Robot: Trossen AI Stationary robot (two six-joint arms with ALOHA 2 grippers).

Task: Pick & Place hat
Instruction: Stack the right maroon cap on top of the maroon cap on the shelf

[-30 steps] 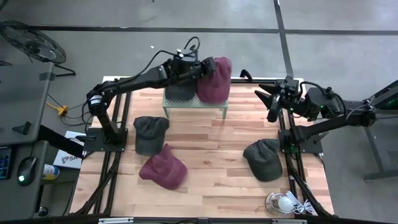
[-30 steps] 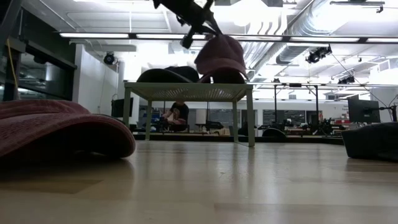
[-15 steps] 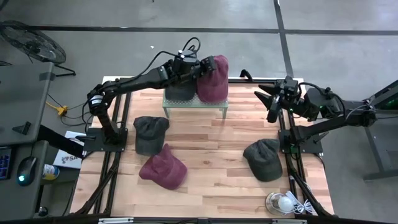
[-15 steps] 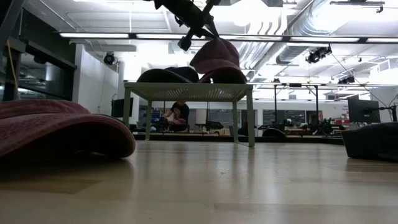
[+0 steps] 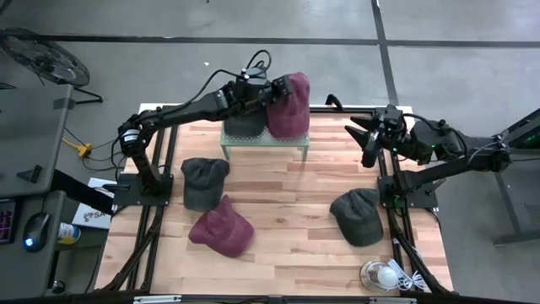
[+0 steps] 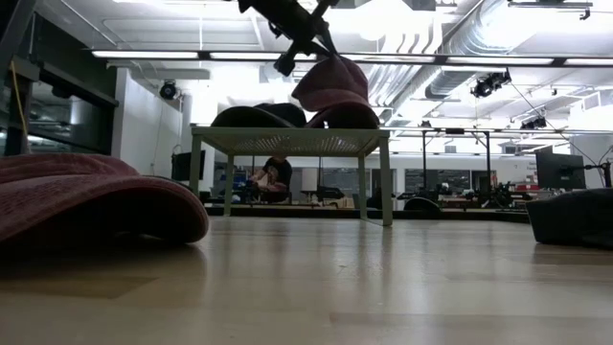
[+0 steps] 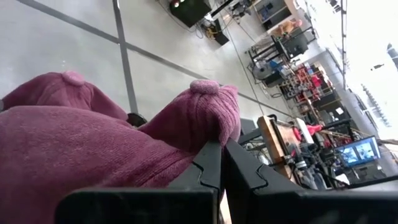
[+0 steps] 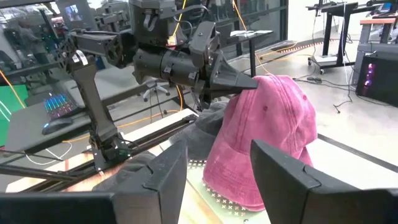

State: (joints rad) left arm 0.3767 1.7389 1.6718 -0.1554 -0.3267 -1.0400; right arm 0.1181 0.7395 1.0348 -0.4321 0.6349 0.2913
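My left gripper (image 5: pixel 272 93) is shut on a maroon hat (image 5: pixel 288 105) above the small green stand (image 5: pixel 263 145) at the table's far side. A dark hat (image 5: pixel 243 125) lies on the stand beside it. In the low view a lower maroon mound (image 6: pixel 343 117) rests on the stand top under the held hat (image 6: pixel 330 81). The left wrist view shows two maroon crowns, each with a top button (image 7: pixel 71 78). My right gripper (image 5: pixel 364 135) waits open at the table's right edge, level, and holds nothing. My left gripper pinches the maroon hat's crown cloth (image 7: pixel 202 134) between its two shut fingers, a little below the top button (image 7: pixel 205 87). The fingers come nearly level from the table's left. The hat hangs tilted below the fingertips (image 8: pixel 252 81). I cannot tell whether its lower edge touches the mound.
Three more hats lie on the wooden table: a dark grey one (image 5: pixel 204 181) at the left, a maroon one (image 5: pixel 222 226) near the front, and a dark grey one (image 5: pixel 358 215) at the right. A lamp with its cord (image 5: pixel 384 276) sits at the near right corner.
My left gripper has turned a little at the wrist without shifting place. The maroon hat has tipped with it above the stand and now sits more slanted than before.
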